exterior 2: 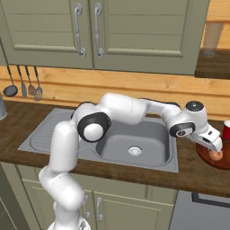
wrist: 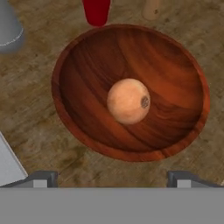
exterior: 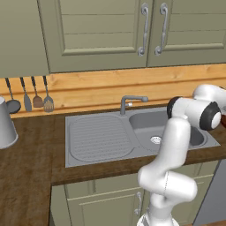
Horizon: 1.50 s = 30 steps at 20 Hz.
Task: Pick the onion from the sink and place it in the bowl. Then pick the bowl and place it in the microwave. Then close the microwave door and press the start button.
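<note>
While the onion [wrist: 128,100] rests at the centre of the bowl [wrist: 87,57], your gripper [wrist: 113,177] hovers at its 6 o'clock rim, fingers spread and empty.

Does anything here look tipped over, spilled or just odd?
Nothing stands out. The onion sits whole inside the upright bowl on the counter, the sink is dry, and the open gripper hovers above the bowl.

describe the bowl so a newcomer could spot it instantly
Start at the steel sink and go right along the wooden counter. The bowl sits there: wide, shallow, glossy reddish-brown, with the onion inside, unlike the narrow red cup beside it.
</note>
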### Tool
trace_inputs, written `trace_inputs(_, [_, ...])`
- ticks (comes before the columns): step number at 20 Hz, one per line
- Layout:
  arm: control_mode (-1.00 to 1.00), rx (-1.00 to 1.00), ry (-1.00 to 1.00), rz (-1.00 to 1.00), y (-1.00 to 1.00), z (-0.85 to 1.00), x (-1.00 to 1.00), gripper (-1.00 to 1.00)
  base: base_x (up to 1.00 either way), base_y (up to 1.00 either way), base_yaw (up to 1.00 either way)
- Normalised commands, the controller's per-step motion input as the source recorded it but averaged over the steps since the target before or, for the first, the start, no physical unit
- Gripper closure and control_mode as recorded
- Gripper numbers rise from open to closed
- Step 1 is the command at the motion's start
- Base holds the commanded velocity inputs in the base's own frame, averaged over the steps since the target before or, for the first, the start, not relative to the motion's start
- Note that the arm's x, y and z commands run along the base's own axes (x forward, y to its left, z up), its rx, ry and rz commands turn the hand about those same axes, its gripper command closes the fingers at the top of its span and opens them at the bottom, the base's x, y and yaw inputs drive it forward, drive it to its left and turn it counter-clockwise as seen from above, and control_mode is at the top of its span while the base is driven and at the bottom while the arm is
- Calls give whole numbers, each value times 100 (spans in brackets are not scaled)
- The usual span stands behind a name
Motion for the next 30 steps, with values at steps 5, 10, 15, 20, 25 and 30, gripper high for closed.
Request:
trace_inputs(5, [-100,-3,21,4,4,0,3,-100,0,0,0])
trace_inputs(10, [-100,0,23,12,3,0,12,-100,0,0,0])
trace_inputs(15, [-100,0,12,11,0,0,13,-100,0,0,0])
trace_inputs(20, [-100,0,3,9,0,0,20,-100,0,0,0])
trace_inputs(25, [-100,0,7,10,0,0,27,-100,0,0,0])
trace_inputs(30, [-100,0,6,11,0,-6,29,-100,0,0,0])
